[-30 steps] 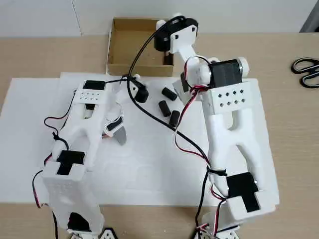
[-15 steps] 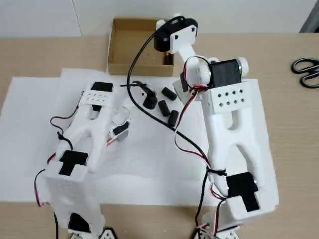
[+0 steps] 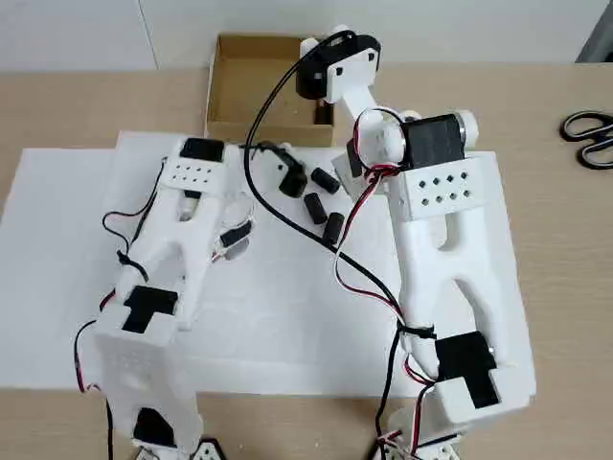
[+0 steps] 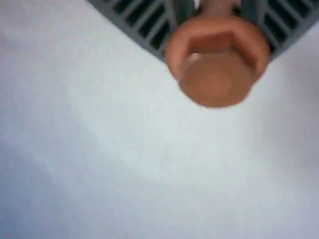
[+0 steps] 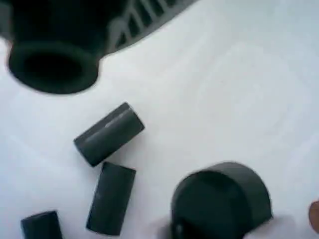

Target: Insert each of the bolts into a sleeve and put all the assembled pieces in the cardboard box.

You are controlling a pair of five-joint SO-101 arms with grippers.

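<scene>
My left gripper [image 4: 215, 22] is shut on an orange bolt [image 4: 217, 72], whose round head hangs just above the white sheet [image 4: 99, 149]. My right gripper [image 5: 70, 30] is shut on a black sleeve [image 5: 52, 59], held off the sheet with its open end showing. Three loose black sleeves [image 3: 326, 180] [image 3: 314, 206] [image 3: 333, 228] lie on the sheet between the two arms; all three lie in the right wrist view [image 5: 108, 133] [image 5: 110, 198]. The cardboard box [image 3: 259, 91] stands at the back, beyond the sheet.
A large black round part of the left arm [image 3: 292, 180] [image 5: 222, 199] hovers right beside the loose sleeves. A black cable [image 3: 251, 144] loops across the sheet from the right arm. Scissors [image 3: 589, 134] lie at the far right on the wooden table [image 3: 96, 105].
The left arm has swung away from the front and to the right, bringing its black end part close to the loose sleeves. The right arm has stayed put.
</scene>
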